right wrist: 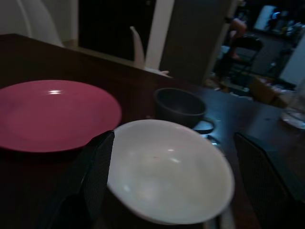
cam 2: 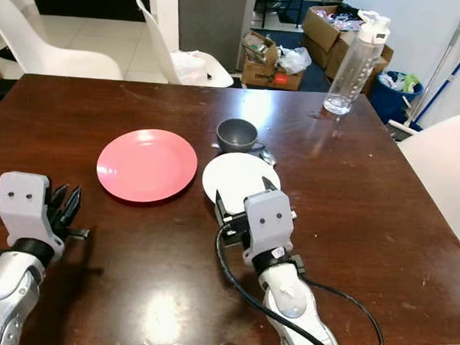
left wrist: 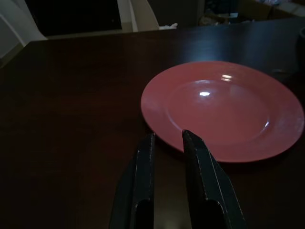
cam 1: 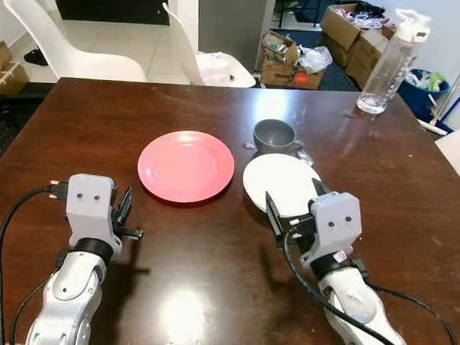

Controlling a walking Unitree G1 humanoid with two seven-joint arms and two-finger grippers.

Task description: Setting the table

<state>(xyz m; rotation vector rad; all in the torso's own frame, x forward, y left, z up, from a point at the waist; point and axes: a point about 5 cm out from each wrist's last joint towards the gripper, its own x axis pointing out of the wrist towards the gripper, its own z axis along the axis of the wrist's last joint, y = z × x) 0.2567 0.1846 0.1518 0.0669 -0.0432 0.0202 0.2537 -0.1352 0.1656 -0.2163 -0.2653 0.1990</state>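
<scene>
A pink plate (cam 1: 186, 166) lies in the middle of the dark wooden table (cam 1: 210, 278). To its right sits a white shallow bowl (cam 1: 279, 178), and a grey cup (cam 1: 274, 135) stands just behind the bowl. My right gripper (cam 1: 294, 192) is open, its fingers spread on either side of the bowl's near rim (right wrist: 157, 217); nothing is held. My left gripper (cam 1: 126, 197) is low over the table, just short of the pink plate's near left edge (left wrist: 157, 129). Its fingers (left wrist: 145, 148) are close together and hold nothing.
A clear water bottle (cam 1: 389, 65) stands at the table's far right corner. White chairs (cam 1: 75, 55) sit behind the far edge, another (cam 2: 444, 166) at the right side. Cardboard boxes (cam 1: 284, 60) lie on the floor beyond. Bare tabletop stretches along the near edge.
</scene>
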